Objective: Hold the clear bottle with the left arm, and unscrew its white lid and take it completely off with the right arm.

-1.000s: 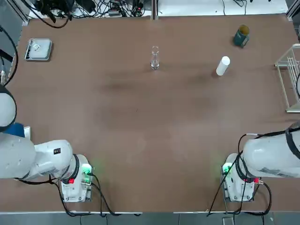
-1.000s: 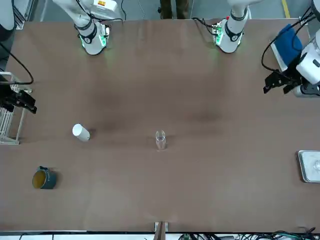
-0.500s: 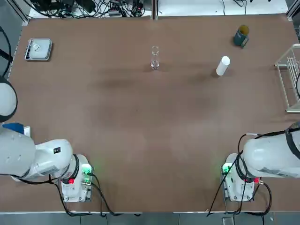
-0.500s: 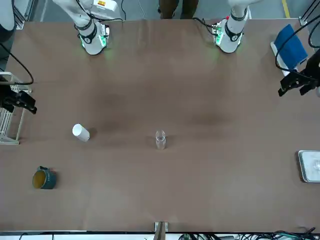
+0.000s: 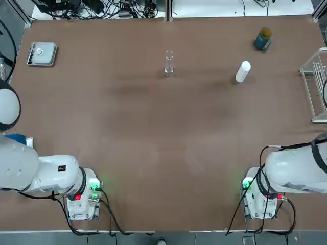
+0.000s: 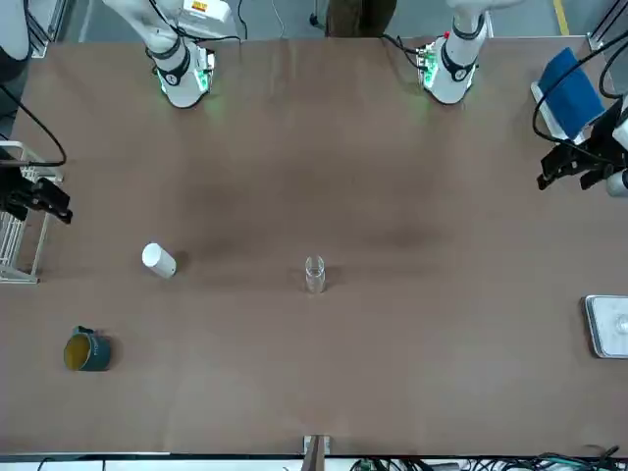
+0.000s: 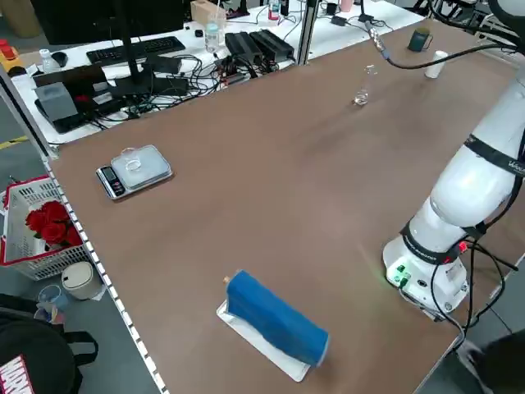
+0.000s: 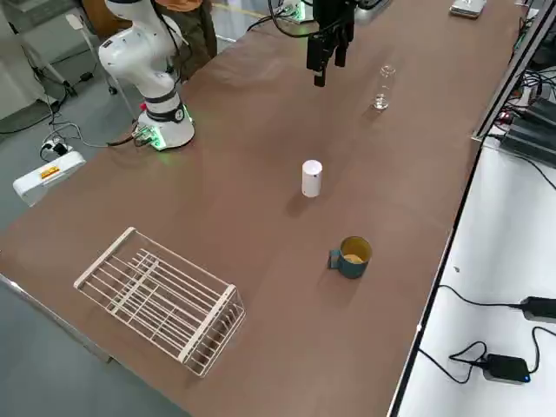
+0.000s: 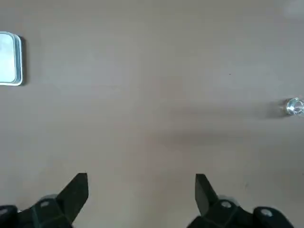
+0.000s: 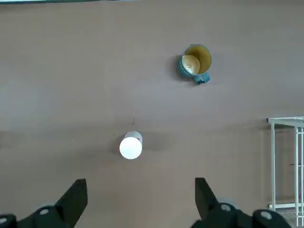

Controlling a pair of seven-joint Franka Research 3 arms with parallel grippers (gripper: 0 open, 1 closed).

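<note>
The clear bottle (image 5: 168, 63) (image 6: 314, 275) (image 8: 383, 87) (image 7: 362, 92) stands upright and uncapped in the far middle of the table, held by nothing. It shows small in the left wrist view (image 9: 295, 106). The white lid (image 5: 243, 71) (image 6: 158, 260) (image 8: 311, 178) (image 10: 131, 146) stands on the table on its own, well off to the bottle's right. My left gripper (image 6: 572, 177) (image 8: 327, 68) (image 9: 140, 183) hangs open and empty, high over the table's left side. My right gripper (image 6: 59, 204) (image 10: 140, 187) is open and empty above the right edge, with the lid below it.
A teal mug (image 5: 263, 39) (image 10: 194, 62) sits at the far right corner. A wire rack (image 5: 317, 87) (image 8: 161, 300) lies at the right edge, and a small scale (image 5: 42, 53) (image 9: 9, 65) at the far left. A blue roll (image 7: 275, 316) lies near the left base.
The left arm swung outward to the robot's left, then came back slightly toward the table. The right arm, bottle and lid have not moved.
</note>
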